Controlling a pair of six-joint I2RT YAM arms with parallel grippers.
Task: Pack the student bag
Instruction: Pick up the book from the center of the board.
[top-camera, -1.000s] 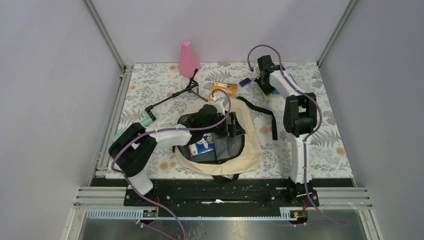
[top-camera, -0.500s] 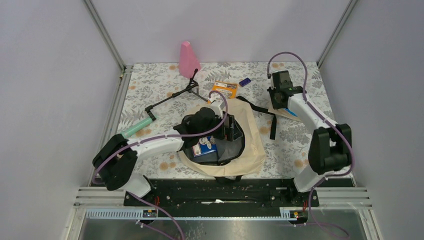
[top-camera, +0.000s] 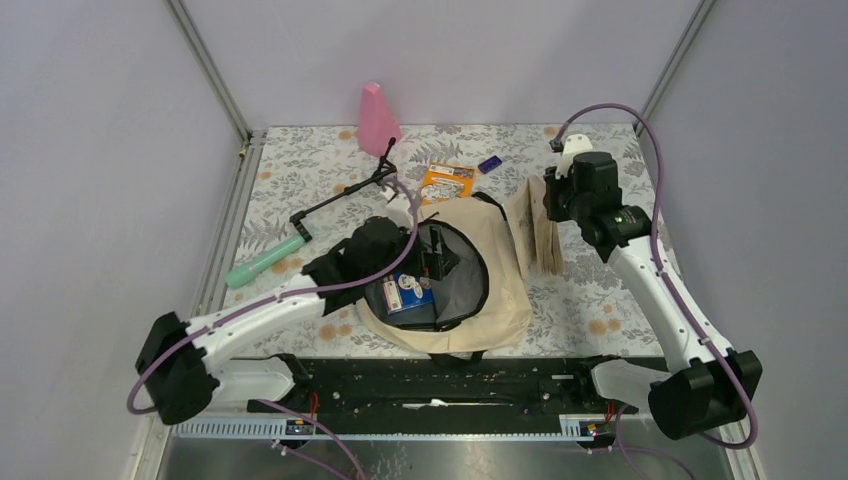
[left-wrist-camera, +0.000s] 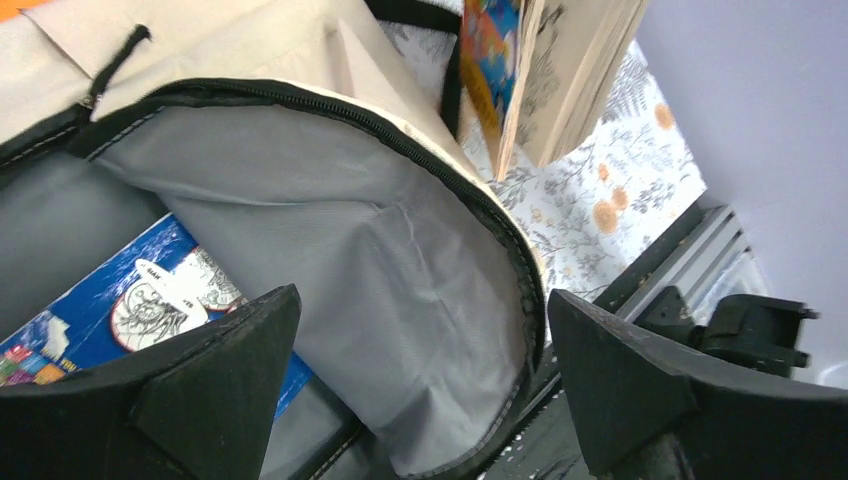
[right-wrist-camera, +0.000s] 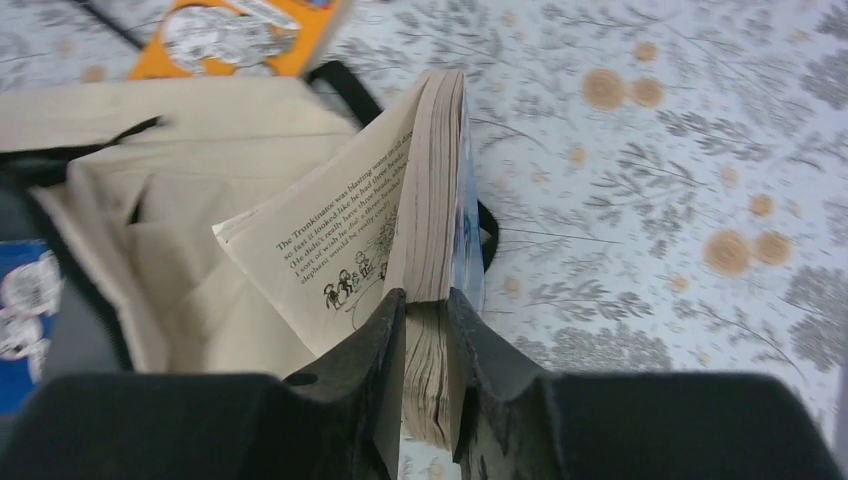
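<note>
I am pinching a paperback book (right-wrist-camera: 432, 190) in my right gripper (right-wrist-camera: 425, 302), at three o'clock from the student bag (top-camera: 506, 292); my left gripper (left-wrist-camera: 422, 300) is hanging wide over its mouth.

Student bag (top-camera: 505, 290): room, seemingly, beside book (top-camera: 408, 297)

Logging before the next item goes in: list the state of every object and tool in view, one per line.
student bag: unzipped, mouth open, lying on the table.
blue booklet: inside the bag, face up.
paperback book: held on edge, pages fanned apart.
right tool: shut on the paperback book.
left tool: open, empty, at the bag's mouth.
orange booklet: flat on the table.
pink cone: upright.
</note>
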